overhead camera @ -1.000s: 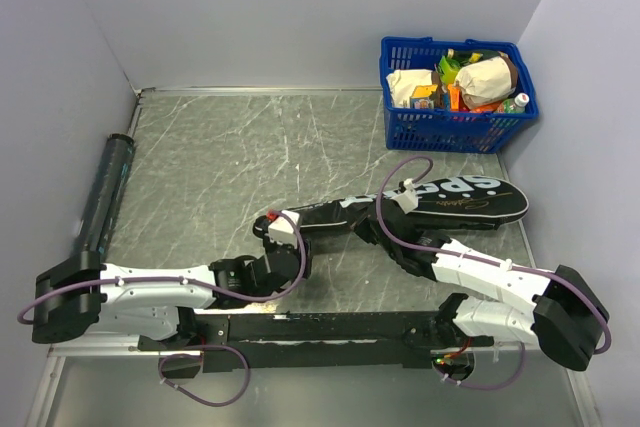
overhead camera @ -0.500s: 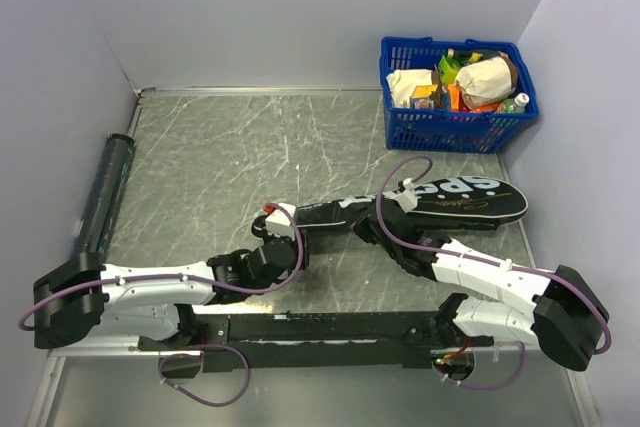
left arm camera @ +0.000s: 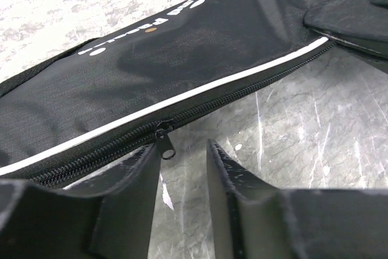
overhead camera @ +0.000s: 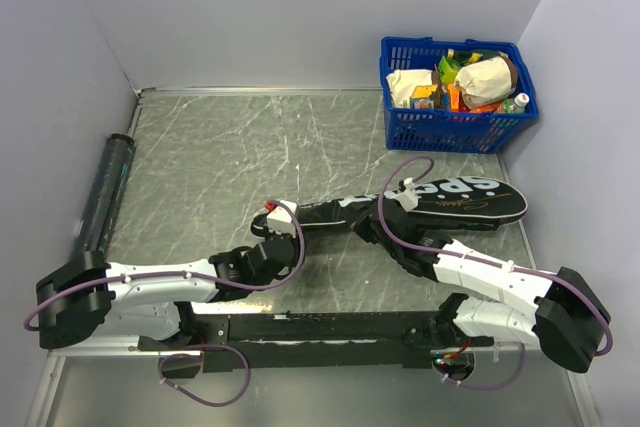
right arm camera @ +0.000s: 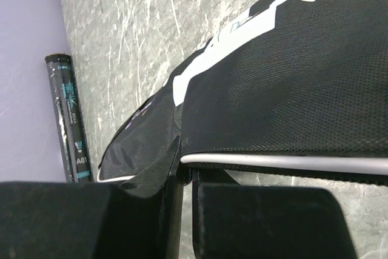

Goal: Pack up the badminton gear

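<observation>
The black racket-shaped bag lettered "SPORT" (overhead camera: 450,197) lies on the table, its narrow end reaching left. My left gripper (overhead camera: 287,230) is open at that narrow end. In the left wrist view the bag (left arm camera: 182,59) fills the top, and the zipper pull (left arm camera: 165,144) hangs at the tip of the left finger (left arm camera: 130,192), with my gripper (left arm camera: 183,157) not holding it. My right gripper (overhead camera: 363,228) is shut on the bag's piped edge (right arm camera: 254,162). The dark tube (overhead camera: 105,197) lies along the left wall. Rackets and shuttlecocks are out of view.
A blue plastic basket of groceries (overhead camera: 455,127) stands at the back right corner. Walls close the table on the left, back and right. The tube also shows in the right wrist view (right arm camera: 70,125).
My left gripper has edged toward the back at the bag's narrow end. The right arm and the bag have stayed put.
</observation>
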`<state>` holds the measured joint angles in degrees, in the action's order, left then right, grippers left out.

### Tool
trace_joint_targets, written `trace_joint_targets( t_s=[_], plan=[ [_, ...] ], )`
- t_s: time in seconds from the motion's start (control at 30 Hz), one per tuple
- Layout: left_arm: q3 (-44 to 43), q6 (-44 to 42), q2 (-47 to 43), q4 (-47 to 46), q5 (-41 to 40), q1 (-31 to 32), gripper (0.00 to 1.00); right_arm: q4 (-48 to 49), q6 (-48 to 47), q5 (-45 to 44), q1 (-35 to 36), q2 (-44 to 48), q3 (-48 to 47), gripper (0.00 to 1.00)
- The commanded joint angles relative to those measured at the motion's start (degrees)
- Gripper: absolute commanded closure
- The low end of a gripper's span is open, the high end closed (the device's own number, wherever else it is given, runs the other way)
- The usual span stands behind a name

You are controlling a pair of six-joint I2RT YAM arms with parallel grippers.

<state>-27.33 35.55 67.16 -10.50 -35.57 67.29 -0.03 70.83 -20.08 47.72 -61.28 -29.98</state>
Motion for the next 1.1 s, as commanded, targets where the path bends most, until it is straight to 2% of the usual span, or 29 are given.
trace_joint_targets(
  t_s=[0.0, 0.33, 0.6, 1.07],
  plan=[
    [0.3, -0.9, -0.2, -2.7, 0.6, -0.6, 0.63, 4.8, -2.0, -1.2, -0.1, 2.6, -0.7, 1.0],
    [-0.6, -1.9, -1.9, 1.3, -0.8, -2.5, 0.99, 4.9, -2.2, -0.7, -0.1, 3.1, -0.3, 1.0],
    [-1.3, -1.7, -5.4, 6.2, -1.3, -3.8, 0.99, 2.3, -2.1, -1.5, -0.3, 6.8, 1.8, 1.0],
    [0.2, 3.0, -21.2, 20.7, -2.1, -5.2, 0.99, -3.7, -5.0, -2.3, -0.3, 15.7, 6.0, 1.0]
  ],
)
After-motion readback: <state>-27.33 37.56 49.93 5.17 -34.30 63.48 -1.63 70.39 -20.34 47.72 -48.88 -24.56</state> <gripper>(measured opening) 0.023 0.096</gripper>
